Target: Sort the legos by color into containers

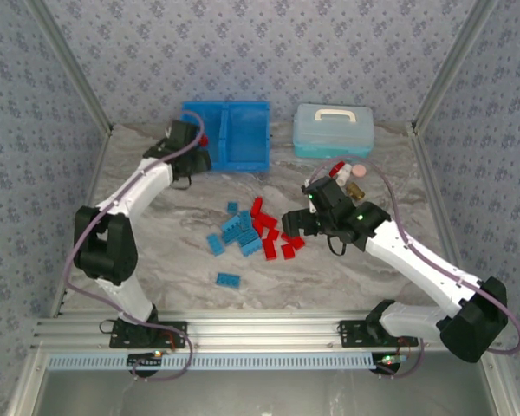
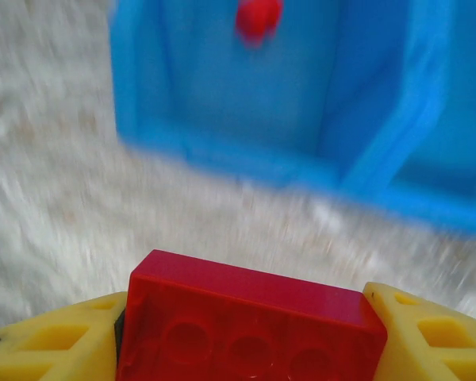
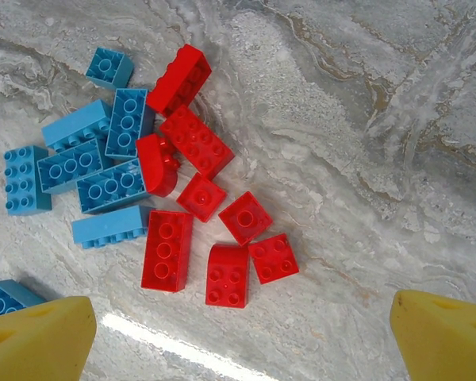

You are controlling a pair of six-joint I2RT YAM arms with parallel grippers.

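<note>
My left gripper (image 1: 189, 146) is clamped on a red brick (image 2: 250, 317), just beside the bin (image 1: 243, 165) near the table's far left corner. A red piece (image 2: 258, 17) lies in the left compartment, so I judge that is the red side. My right gripper (image 1: 295, 222) hangs over the loose bricks mid-table, jaws wide apart to pick. The reds (image 3: 192, 141) lie toward the right edge and the blues (image 3: 103, 168) toward the left. The table (image 1: 373, 286) is grey marbled, and flowered walls (image 1: 260, 43) close three sides.

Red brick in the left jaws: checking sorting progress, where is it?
In the left wrist view the red brick sits between the yellow fingers, just short of the blue bin, with one red piece inside.
</note>
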